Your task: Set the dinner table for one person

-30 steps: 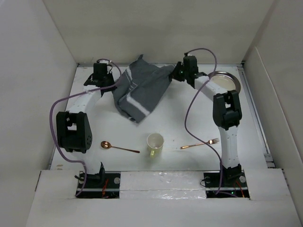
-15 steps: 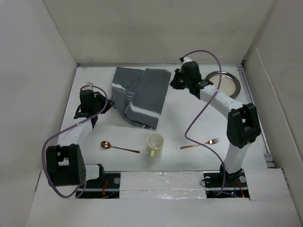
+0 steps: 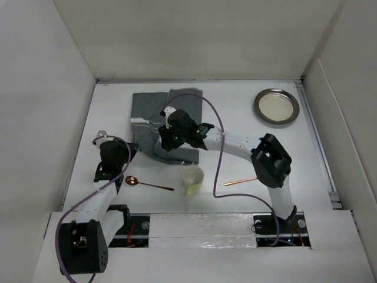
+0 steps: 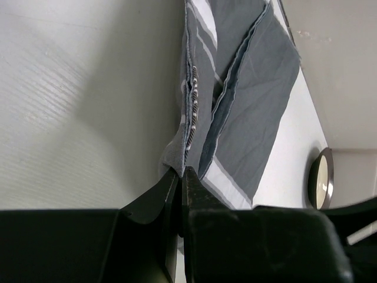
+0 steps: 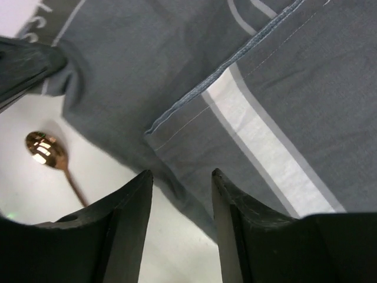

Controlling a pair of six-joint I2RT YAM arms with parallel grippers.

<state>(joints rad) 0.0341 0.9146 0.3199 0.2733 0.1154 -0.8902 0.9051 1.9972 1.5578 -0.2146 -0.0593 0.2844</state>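
My left tool point(image 4: 179, 172) is clamped on a corner of the cloth point(image 4: 259, 100); my right tool point(image 5: 181, 174) stands apart above it. It looks soft and limp: pinch edges.

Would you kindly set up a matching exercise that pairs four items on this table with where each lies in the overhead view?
Things:
1. copper-coloured metal spoon
2. pale round ceramic mug
3. round silver metal plate
4. dark grey white-striped cloth mat

Places:
A. far right corner
B. near edge, middle
C. near left
D. far side, left of centre

Pairs: 1-C, 2-B, 3-A, 4-D
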